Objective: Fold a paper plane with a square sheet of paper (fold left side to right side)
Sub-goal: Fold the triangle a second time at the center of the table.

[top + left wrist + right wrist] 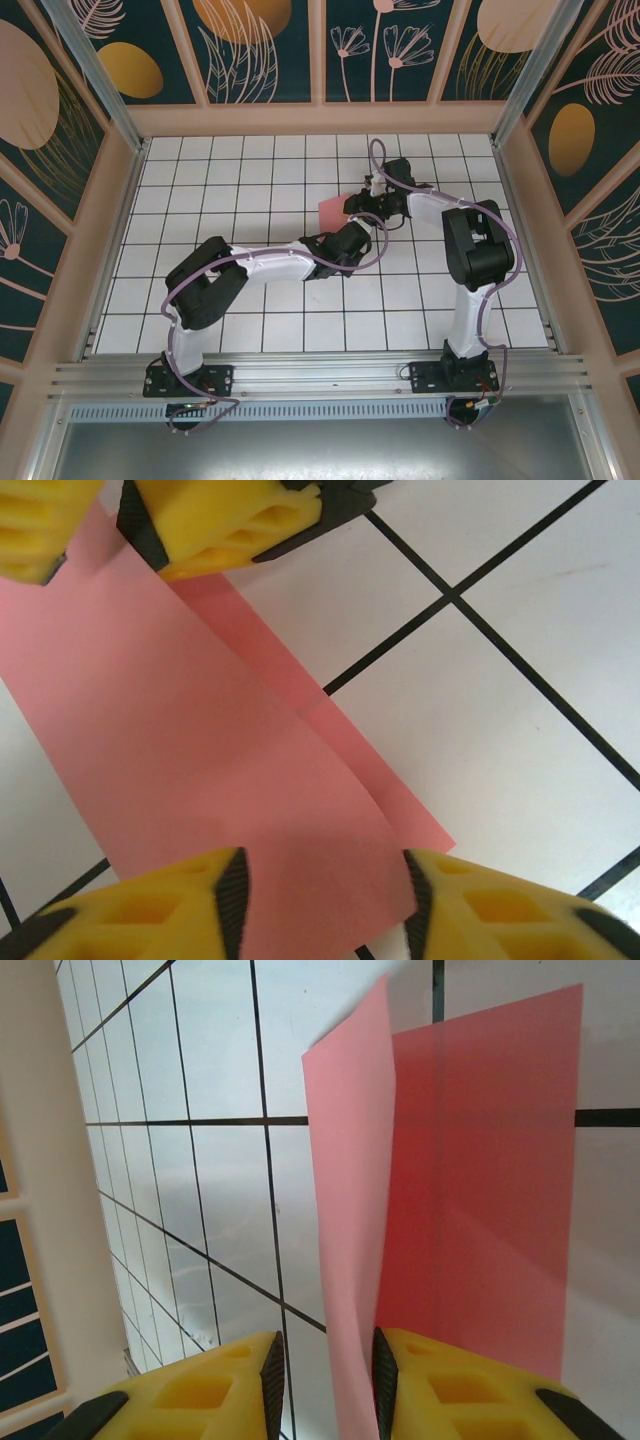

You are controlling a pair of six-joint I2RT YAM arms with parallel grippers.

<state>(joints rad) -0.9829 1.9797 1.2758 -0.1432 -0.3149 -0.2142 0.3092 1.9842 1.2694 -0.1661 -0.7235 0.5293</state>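
So, I'm hanging both arms over the square sheet of paper (pixel 333 212), which is sitting toward the far middle of the gridded surface (pixel 250 330). My left jaws are standing apart at one end of the sheet, with the paper raised in the gap between them. My right jaws are sitting at the opposite end, only slightly apart, and a raised flap of the sheet is running up through that gap. Can't tell if they're actually touching the flap. The rest is lying flat.
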